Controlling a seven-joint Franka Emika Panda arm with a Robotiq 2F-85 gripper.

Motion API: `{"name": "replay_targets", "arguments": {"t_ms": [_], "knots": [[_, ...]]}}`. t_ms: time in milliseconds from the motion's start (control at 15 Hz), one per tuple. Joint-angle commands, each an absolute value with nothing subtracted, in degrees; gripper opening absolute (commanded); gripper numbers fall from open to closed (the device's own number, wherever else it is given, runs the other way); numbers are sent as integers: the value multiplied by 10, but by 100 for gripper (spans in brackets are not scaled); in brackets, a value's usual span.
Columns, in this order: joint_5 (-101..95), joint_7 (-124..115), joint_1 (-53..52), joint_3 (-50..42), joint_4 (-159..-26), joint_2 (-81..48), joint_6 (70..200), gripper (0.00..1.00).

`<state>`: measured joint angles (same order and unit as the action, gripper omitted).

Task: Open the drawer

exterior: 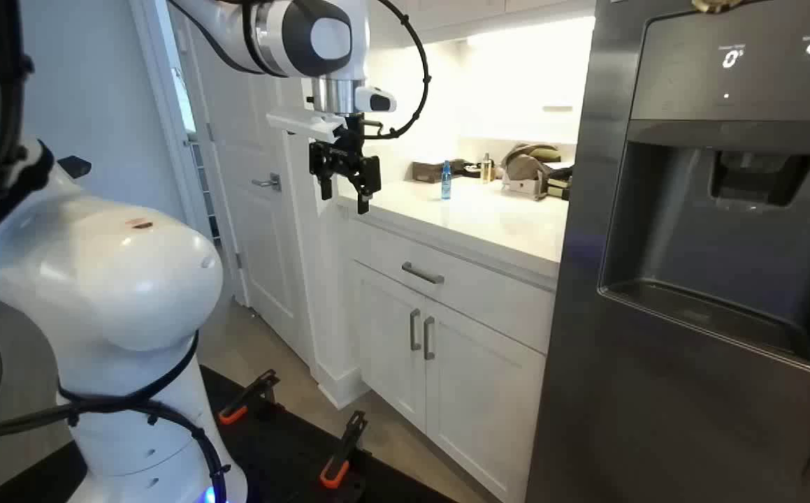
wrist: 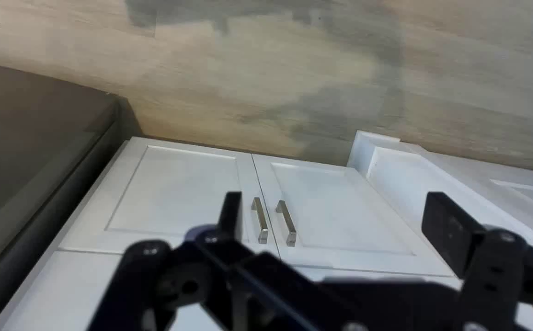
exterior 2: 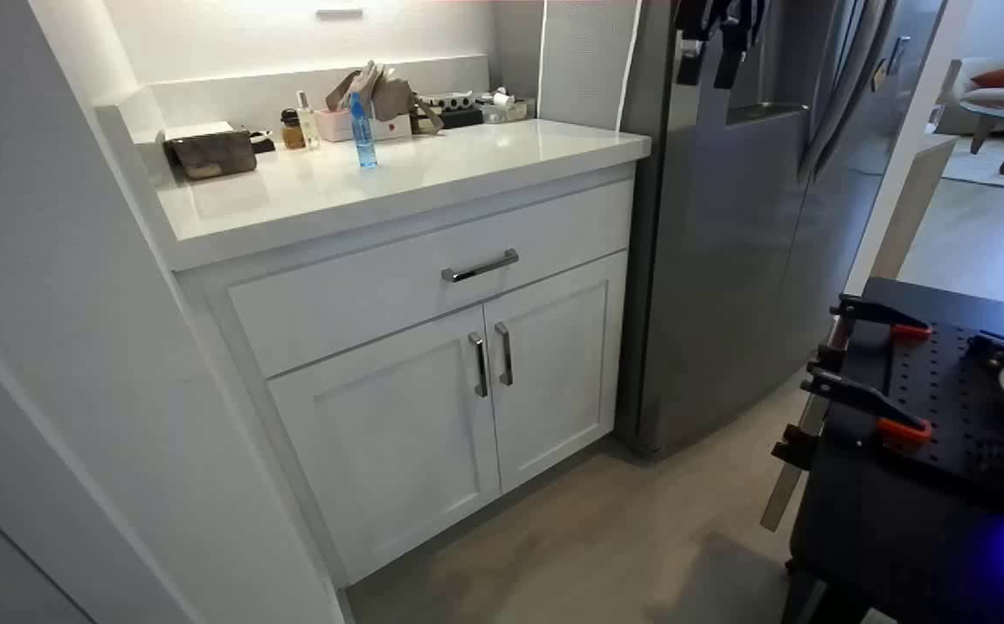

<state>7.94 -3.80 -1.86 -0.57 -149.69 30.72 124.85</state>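
The drawer (exterior: 485,293) is wide and white-fronted, with a short horizontal silver bar handle (exterior: 422,273). It is shut, under the white counter; its drawer front (exterior 2: 337,299) and handle (exterior 2: 480,266) show in both exterior views. In the wrist view part of the drawer front (wrist: 64,285) shows at the lower left; its handle is hidden behind the gripper there. My gripper (exterior: 344,199) is open and empty, pointing down, above the drawer handle's height and apart from the drawer. Its fingertips (exterior 2: 708,73) show at the top of an exterior view. In the wrist view the gripper (wrist: 335,204) has its fingers wide apart.
White cabinet doors (exterior 2: 398,451) with vertical handles are below the drawer. The counter (exterior: 488,216) holds a blue bottle (exterior 2: 363,130), a dark pouch (exterior 2: 211,154) and other items. A dark refrigerator (exterior: 656,391) stands beside the cabinet. A black table (exterior 2: 926,511) with clamps carries the arm.
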Motion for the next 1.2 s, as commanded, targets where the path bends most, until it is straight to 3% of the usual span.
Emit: {"name": "replay_targets", "arguments": {"t_ms": [0,1133], "knots": [[81,-36,-15,-2,-1496,307,1247,100],[98,-49,-16,-4,-1487,296,1264,100]]}}
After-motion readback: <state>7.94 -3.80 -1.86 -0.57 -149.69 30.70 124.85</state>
